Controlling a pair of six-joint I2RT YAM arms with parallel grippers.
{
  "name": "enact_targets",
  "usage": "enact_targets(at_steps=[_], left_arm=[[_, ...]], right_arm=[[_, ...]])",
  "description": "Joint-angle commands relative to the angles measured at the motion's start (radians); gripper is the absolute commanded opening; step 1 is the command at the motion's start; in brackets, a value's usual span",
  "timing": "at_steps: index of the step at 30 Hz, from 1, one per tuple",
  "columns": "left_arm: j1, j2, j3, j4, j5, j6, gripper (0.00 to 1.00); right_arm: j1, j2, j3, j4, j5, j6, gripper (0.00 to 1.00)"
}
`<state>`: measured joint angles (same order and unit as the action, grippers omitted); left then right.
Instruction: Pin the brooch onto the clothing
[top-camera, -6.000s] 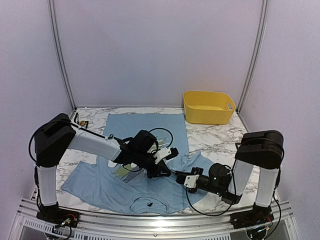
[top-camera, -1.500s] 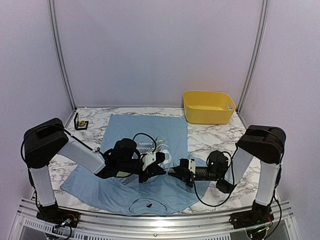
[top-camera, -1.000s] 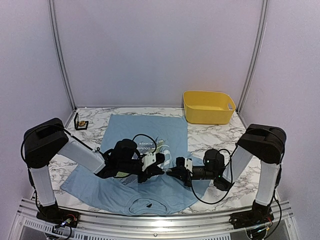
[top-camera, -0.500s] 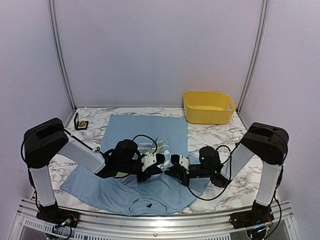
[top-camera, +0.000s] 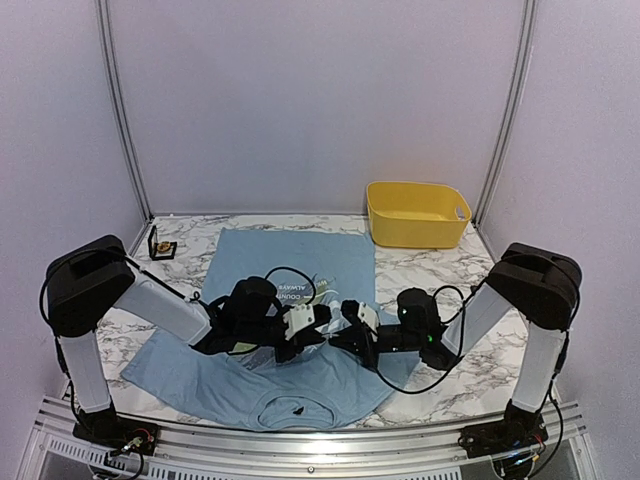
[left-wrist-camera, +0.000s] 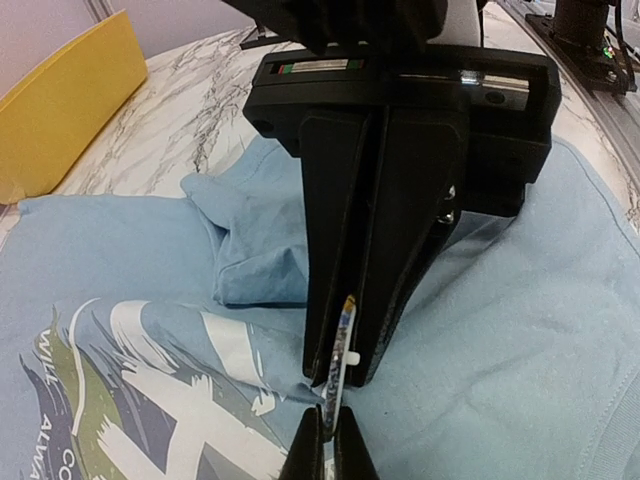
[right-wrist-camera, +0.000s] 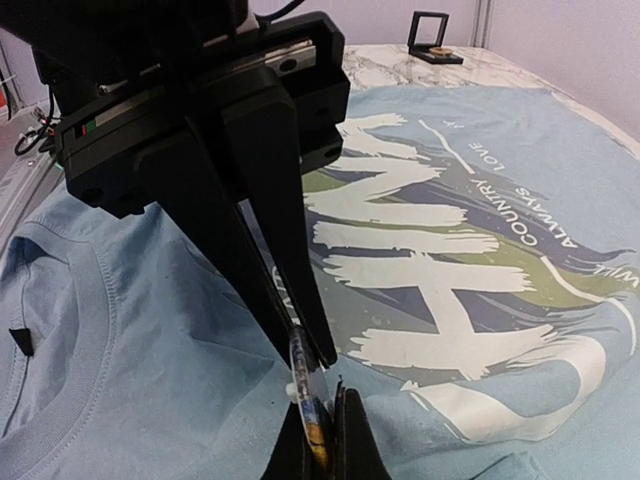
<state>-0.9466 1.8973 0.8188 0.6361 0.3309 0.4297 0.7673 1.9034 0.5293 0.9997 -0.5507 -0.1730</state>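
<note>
The left gripper (left-wrist-camera: 328, 447) and right gripper (right-wrist-camera: 322, 432) meet tip to tip at the centre of the top view. Both sets of jaws are pinched narrow on the brooch (left-wrist-camera: 343, 342), a thin flat piece held on edge low over the T-shirt (top-camera: 300, 255), beside its white lettering. The shirt lies spread out, collar at the bottom edge and hem toward the back wall. Bare marble table (top-camera: 440, 275) shows on the right. The yellow bin (top-camera: 417, 215) at upper right and a small framed stand (top-camera: 160, 245) at upper left sit well apart from the arms.
</note>
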Motion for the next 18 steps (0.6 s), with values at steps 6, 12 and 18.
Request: enact_targets(at_steps=[6,12,18], left_arm=[[-0.041,-0.056,0.011,0.034,0.080,-0.008,0.00],[-0.040,-0.062,0.008,0.033,0.071,-0.010,0.00],[-0.038,-0.058,0.010,0.033,0.043,-0.008,0.00]], right_arm=[[-0.066,-0.015,-0.061,0.211,0.046,0.117,0.02],[-0.067,-0.005,-0.070,0.239,0.021,0.130,0.03],[-0.067,-0.041,-0.092,0.206,0.015,0.065,0.21]])
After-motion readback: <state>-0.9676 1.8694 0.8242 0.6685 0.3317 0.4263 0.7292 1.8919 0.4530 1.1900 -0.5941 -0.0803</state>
